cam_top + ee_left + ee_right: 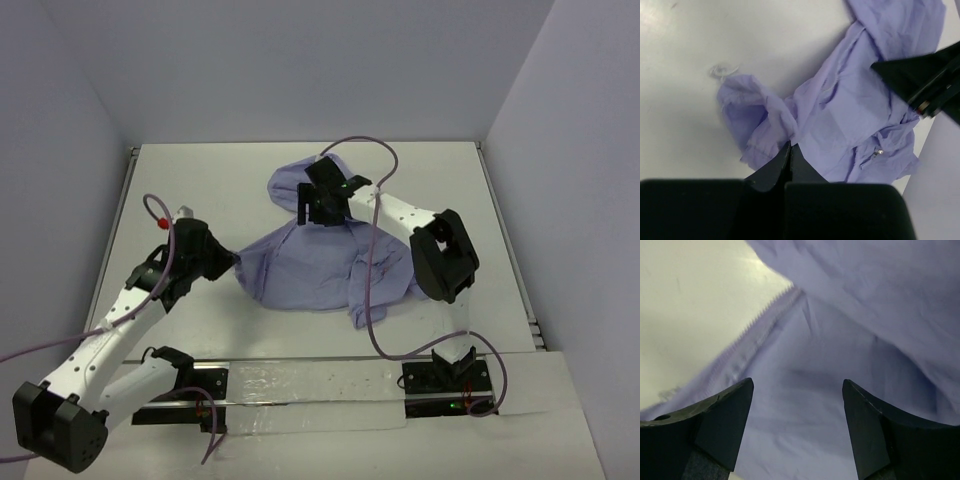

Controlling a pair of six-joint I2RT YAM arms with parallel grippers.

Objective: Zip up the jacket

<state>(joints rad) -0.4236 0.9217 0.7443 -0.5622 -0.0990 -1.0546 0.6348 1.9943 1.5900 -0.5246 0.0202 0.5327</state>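
Observation:
The lavender jacket (pixel 310 265) lies crumpled in the middle of the white table (pixel 200 180). My left gripper (pixel 232 262) is at the garment's left edge, and its fingers (pixel 790 150) are shut on a fold of the jacket (pixel 840 115). A small metal zipper pull (pixel 879 151) shows on the cloth to their right. My right gripper (pixel 310 205) hovers over the jacket's far part. In its wrist view the right gripper (pixel 797 385) stands open above the jacket (pixel 840 340), with a row of zipper teeth (pixel 765 315) along the fabric edge ahead and nothing between the fingers.
Pale walls enclose the table on the left, back and right. A metal rail (pixel 505 240) runs along the right edge. A scrap of white thread (pixel 722 70) lies on the table near the jacket's sleeve end. Purple cables (pixel 375 290) trail from both arms.

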